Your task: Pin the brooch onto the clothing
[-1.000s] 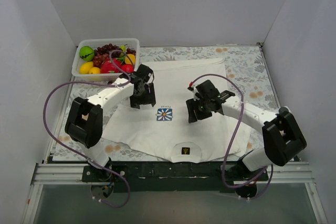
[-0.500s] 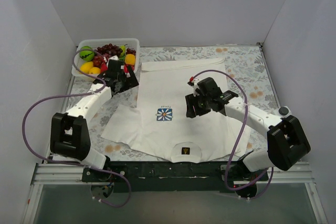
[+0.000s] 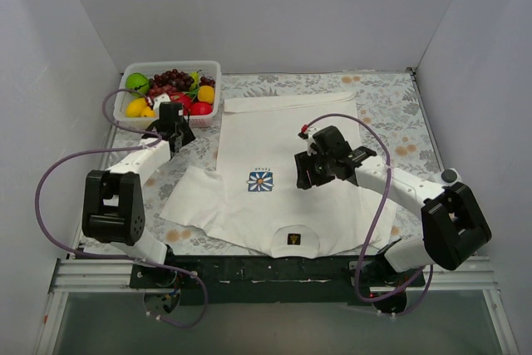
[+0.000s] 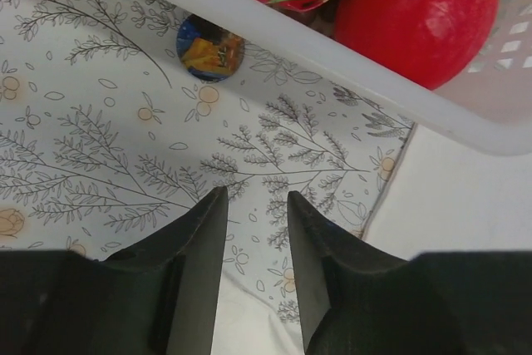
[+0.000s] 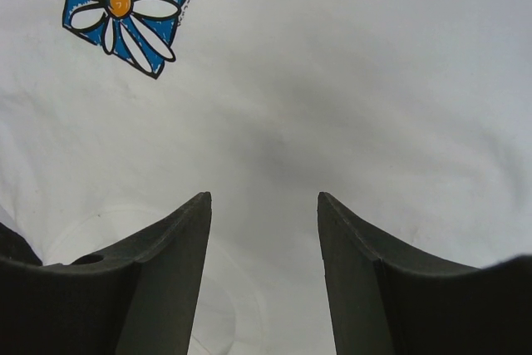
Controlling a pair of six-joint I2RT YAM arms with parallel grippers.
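Observation:
The brooch (image 4: 209, 47), a small round disc with a dark blue-and-orange face, lies on the patterned tablecloth against the fruit basket's wall (image 4: 349, 60). My left gripper (image 4: 256, 197) hovers just short of it, jaws part open with only cloth between them; from above it (image 3: 170, 126) sits beside the basket. The clothing, a white T-shirt (image 3: 283, 135), lies flat mid-table with its daisy print (image 3: 260, 180) and dark neck label (image 3: 293, 239). My right gripper (image 5: 263, 199) stands open over bare shirt, right of the daisy print (image 5: 127, 6).
A white basket (image 3: 166, 65) of fruit stands at the back left, with a red fruit (image 4: 416, 6) close to the left fingers. The shirt's left edge (image 4: 465, 205) lies just right of the left gripper. A floral tablecloth (image 3: 391, 106) covers the table.
The left arm has swung left off the shirt to the basket's front, and its jaws now stand narrower. The right gripper has barely shifted over the shirt.

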